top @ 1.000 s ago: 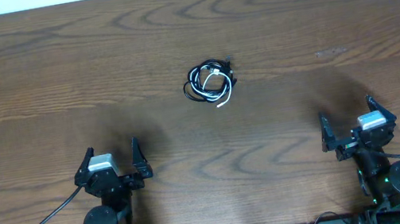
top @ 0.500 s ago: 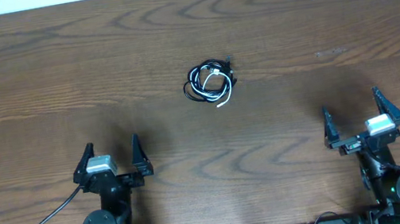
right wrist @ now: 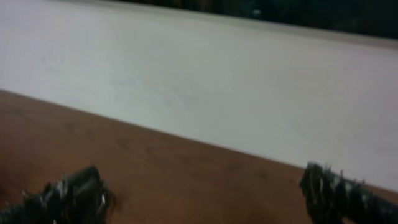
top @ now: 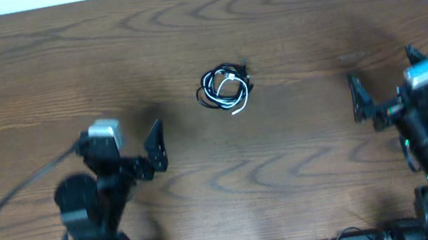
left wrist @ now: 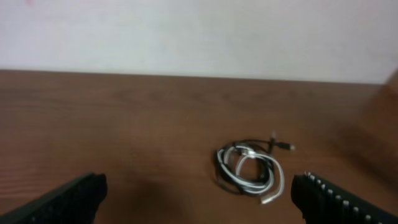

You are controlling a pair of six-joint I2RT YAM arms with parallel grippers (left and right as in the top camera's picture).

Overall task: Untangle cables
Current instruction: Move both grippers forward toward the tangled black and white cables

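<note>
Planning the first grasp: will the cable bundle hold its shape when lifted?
The cables are thin and loosely coiled, so they will likely sag, not hold shape. Black and white loops interlace, so lifting one probably drags the rest. Probably light; a push should slide them.

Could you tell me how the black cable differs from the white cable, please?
The black cable pokes its small plug out on the coil's far side; the white cable trails its free end toward the robot. The black cable blends into the wood; the white cable stands out. Both are thin, looped into one bundle.
</note>
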